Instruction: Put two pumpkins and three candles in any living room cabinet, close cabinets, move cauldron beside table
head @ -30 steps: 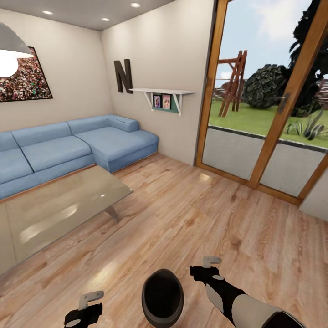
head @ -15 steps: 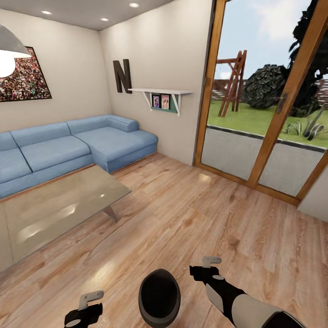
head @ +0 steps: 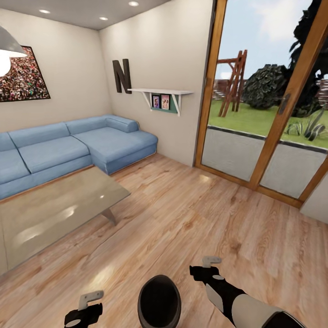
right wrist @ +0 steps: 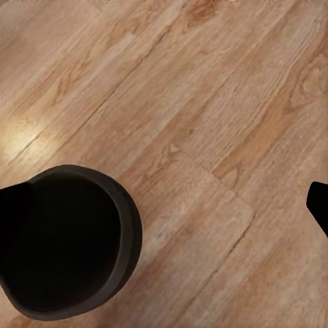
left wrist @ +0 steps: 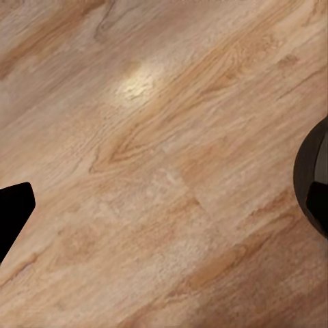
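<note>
So the cauldron [head: 159, 301] sits on the wood plank floor [head: 205, 218] right in front of the robot, mouth up, dark inside. The left gripper [head: 86, 306] is just to its left and the right gripper [head: 207, 269] just to its right — neither one touches the pot. Can't really tell whether the fingers on either are spread or closed, too little of them shows. In the right wrist view the cauldron [right wrist: 65, 242] stands on bare planks with a dark fingertip at each edge of the frame, and its rim [left wrist: 313, 181] peeks into the left wrist view too.

The table [head: 54, 212] is well apart from the cauldron, further off and to its left, with the blue sofa [head: 68, 148] behind it. Beyond the cauldron to the right — big glass doors [head: 269, 114] onto a garden.
</note>
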Robot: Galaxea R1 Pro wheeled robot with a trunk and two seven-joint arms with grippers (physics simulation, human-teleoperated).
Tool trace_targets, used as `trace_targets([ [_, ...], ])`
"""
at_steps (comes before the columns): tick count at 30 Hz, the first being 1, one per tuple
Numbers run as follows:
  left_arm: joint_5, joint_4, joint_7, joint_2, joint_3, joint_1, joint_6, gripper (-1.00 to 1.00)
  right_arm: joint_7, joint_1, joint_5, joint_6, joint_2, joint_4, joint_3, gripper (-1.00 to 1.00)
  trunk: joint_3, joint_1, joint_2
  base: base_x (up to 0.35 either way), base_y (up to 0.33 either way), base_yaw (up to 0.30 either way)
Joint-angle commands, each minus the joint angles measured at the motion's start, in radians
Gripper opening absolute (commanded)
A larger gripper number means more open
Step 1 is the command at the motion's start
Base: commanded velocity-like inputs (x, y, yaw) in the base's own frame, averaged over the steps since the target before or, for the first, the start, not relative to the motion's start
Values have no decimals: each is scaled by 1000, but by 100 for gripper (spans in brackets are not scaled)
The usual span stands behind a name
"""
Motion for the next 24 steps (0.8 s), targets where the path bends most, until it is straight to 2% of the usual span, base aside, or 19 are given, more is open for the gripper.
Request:
trace_targets([
  [1,6,-2,9,2,-8,0,5,100,-4,-1,-9,-3,0,0,9,100,-1,0,-1,183,0,0],
  [6,7,-2,9,2,-8,-1,5,100,-4,-1,-9,-3,0,0,9,100,-1,0,-1,190,0,0],
  [16,7,-2,8,-9,-8,-1,4,100,-3,-1,-9,-2,0,0,9,100,-1,0,-1,13,0,0],
  [18,8,-2,2,-13,-9,0,5,100,-3,-1,-9,-3,0,0,9,100,-7,8,-15,0,0,0],
  [20,9,-2,-19,-14,-11,-1,6,100,-3,-1,-9,-3,0,0,9,100,-14,16,-29,0,0,0],
  [24,8,-2,-102,-12,-17,-1,8,100,-2,-1,-9,-3,0,0,9,100,-26,31,-57,0,0,0],
])
